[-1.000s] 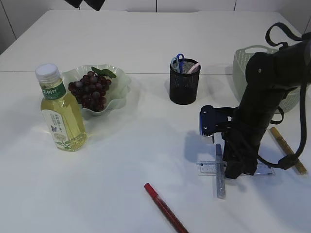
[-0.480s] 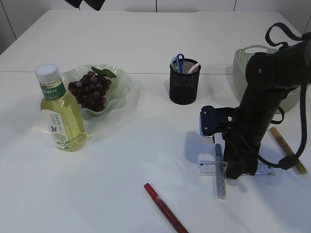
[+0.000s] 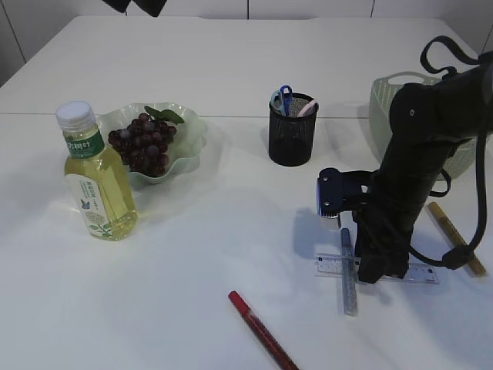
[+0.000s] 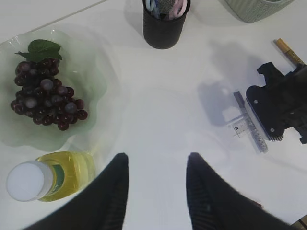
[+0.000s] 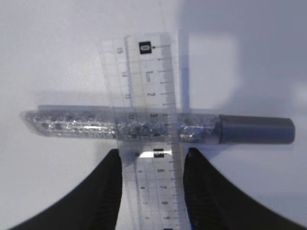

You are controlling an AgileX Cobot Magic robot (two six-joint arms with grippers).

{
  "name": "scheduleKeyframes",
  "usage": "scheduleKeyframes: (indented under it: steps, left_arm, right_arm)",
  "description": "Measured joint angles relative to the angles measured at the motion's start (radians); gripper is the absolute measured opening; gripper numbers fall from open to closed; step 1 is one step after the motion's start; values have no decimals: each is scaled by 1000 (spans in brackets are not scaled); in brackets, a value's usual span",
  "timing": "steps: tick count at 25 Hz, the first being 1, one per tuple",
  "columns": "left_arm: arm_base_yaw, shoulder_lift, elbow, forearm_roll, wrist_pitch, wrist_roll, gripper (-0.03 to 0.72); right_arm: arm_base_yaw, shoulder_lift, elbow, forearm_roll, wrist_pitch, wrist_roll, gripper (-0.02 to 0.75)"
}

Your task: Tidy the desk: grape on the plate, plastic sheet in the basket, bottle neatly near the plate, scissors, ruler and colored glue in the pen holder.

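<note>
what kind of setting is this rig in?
Likely a staged desk-tidying bench: plain white table holding a mesh pen holder with scissors, a clear ruler lying across a glitter glue pen, and a plate of grapes.

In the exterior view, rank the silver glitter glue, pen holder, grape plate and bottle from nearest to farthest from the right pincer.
1. Silver glitter glue, just left of the right pincer, lying under the ruler.
2. Pen holder, behind, toward the table's middle.
3. Grape plate, far left.
4. Bottle, farthest left, in front of the plate.
</note>
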Motion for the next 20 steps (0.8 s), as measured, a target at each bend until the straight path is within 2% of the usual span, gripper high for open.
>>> scheduleKeyframes:
  steps: [20]
  left_arm:
    - [0,0,0,0,0,2,299]
  right_arm:
    - [0,0,0,31,1,2,345]
